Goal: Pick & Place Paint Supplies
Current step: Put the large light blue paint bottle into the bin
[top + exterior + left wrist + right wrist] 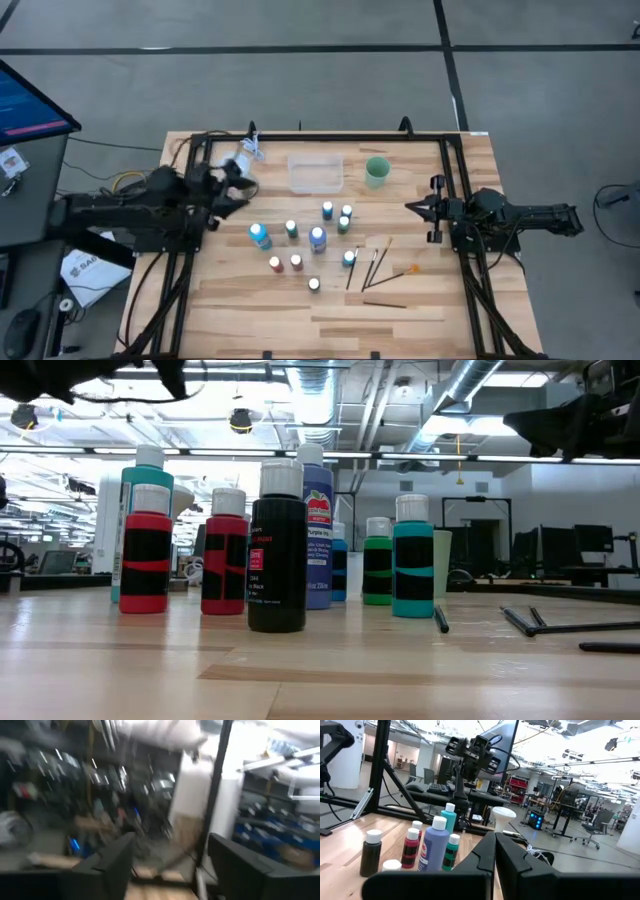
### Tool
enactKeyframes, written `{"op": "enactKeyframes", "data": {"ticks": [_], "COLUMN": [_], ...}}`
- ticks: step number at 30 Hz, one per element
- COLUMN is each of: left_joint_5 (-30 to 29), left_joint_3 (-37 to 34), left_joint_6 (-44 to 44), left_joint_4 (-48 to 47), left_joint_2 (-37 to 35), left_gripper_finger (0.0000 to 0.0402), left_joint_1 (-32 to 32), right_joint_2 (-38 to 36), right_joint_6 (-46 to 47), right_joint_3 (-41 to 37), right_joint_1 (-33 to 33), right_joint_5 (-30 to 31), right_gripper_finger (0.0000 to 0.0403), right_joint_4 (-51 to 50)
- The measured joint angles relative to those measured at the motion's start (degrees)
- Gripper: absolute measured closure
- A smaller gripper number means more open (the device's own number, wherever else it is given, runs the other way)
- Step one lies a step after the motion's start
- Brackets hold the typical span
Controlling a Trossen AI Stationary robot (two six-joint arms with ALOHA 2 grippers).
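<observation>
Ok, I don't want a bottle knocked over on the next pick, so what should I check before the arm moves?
1. Left jaws empty: ok, they stand apart with nothing between them.
2. Right jaws out of the way: ok, shut, at the table's right side, apart from everything.
3. Bottles upright: ok, all those seen from the table-level camera are standing.
4. Brushes clear of the bottles: not ok, they lie flat with their ends close to the nearest teal bottle.
5. Tray free to receive: ok, its clear floor is empty.
6. Cup upright: ok, beside the tray.
</observation>
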Motion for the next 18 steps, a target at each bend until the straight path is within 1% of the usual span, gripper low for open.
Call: {"op": "enactKeyframes", "data": {"ticks": [2,4,7,9,11,15,17,18], "left_joint_5": [1.33,1.72,1.52,-0.7,-4.25,-15.62,-20.9,-22.75], "left_joint_3": [1.65,3.21,5.93,8.35,11.83,19.32,21.33,21.43], "left_joint_6": [-2.13,-3.27,-1.06,2.01,5.86,11.03,11.28,11.24], "left_joint_4": [-2.71,-6.38,-14.15,-20.67,-28.73,-46.85,-52.43,-53.23], "left_joint_2": [3.56,6.53,9.45,10.5,10.8,10.71,10.69,10.67], "left_gripper_finger": [0.0119,0.0094,0.0076,0.0074,0.0078,0.0088,0.0091,0.0091], "left_joint_1": [-1.55,-3.84,-7.64,-10.22,-12.75,-18.56,-21.32,-22.56], "right_joint_2": [0.0,0.0,0.0,0.0,0.0,0.0,0.0,0.0], "right_joint_6": [0.0,0.0,0.0,0.0,0.0,0.31,0.33,0.31], "right_joint_3": [0.0,0.0,0.01,0.02,0.02,0.02,0.02,0.02], "right_joint_1": [0.0,0.0,0.0,-0.02,-0.02,-0.02,-0.02,-0.02], "right_joint_5": [0.87,1.34,2.2,2.23,2.23,2.23,2.23,2.23], "right_gripper_finger": [0.0397,0.0397,0.0397,0.0397,0.0397,0.0397,0.0397,0.0397], "right_joint_4": [-0.01,0.02,0.03,0.06,0.21,0.19,0.14,0.14]}}
